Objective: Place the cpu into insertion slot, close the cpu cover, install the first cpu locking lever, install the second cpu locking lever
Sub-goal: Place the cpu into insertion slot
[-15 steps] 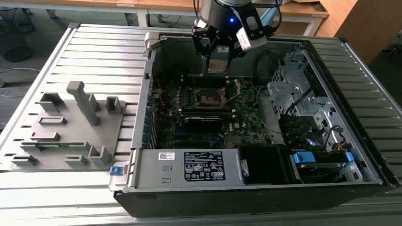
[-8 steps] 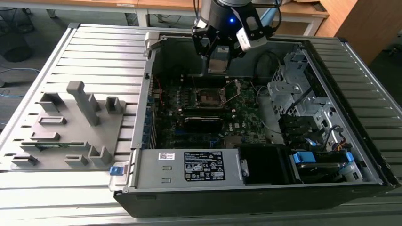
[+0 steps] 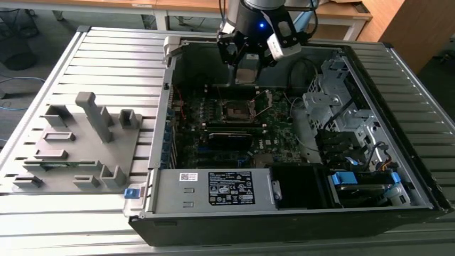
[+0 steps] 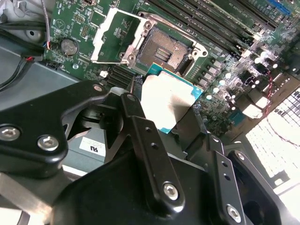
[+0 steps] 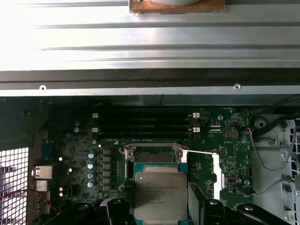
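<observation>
The exterior view looks from high up, obliquely down over the open computer case (image 3: 284,226) on the slatted table (image 3: 106,58) (the arm stands at the far side). It is the most distant one. Both wrist views look from close by, past the gripper (image 3: 246,74), down to the motherboard (image 5: 70,154). The second wrist view is nearer and more tilted. All three share the insertion slot (image 3: 237,110); the wrist views also share the cpu (image 5: 161,194).

Inside the computer case (image 3: 284,226), the cpu (image 4: 164,101) sits in the gripper (image 4: 166,115) above the motherboard (image 5: 70,145), near the insertion slot (image 4: 165,49); the cpu cover (image 4: 102,30) stands open beside the slot.
</observation>
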Robot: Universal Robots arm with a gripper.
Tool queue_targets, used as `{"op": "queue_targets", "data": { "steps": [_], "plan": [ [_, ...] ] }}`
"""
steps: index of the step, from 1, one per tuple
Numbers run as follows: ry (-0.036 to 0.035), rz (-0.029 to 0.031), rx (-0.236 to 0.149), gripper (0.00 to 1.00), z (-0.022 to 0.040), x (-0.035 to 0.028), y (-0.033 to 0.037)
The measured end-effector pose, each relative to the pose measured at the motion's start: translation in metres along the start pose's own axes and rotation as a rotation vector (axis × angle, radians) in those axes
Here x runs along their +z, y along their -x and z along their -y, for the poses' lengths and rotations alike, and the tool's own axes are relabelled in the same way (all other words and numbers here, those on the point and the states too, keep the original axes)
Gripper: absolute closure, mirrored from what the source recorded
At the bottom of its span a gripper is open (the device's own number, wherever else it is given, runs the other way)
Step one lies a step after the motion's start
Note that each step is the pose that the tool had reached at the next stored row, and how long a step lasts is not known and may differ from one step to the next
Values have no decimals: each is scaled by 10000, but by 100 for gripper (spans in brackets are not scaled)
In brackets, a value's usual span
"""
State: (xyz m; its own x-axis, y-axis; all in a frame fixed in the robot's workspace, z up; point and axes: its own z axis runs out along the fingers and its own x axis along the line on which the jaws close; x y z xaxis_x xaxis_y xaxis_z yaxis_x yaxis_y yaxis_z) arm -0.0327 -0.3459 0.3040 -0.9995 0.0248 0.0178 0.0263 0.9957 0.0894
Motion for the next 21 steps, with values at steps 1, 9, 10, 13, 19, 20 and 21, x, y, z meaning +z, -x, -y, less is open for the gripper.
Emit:
{"op": "queue_targets", "data": {
  "steps": [1,9,10,13,19,20,21],
  "plan": [
    [0,0,0,46,1,11,0],
    [0,0,-1,46,9,100,-12],
    [0,0,-1,46,11,118,-12],
    [0,0,0,46,15,168,-15],
    [0,0,0,46,17,187,-15],
    [0,0,0,46,17,187,-15],
    [-1,-1,0,46,17,187,-15]
  ]
}}
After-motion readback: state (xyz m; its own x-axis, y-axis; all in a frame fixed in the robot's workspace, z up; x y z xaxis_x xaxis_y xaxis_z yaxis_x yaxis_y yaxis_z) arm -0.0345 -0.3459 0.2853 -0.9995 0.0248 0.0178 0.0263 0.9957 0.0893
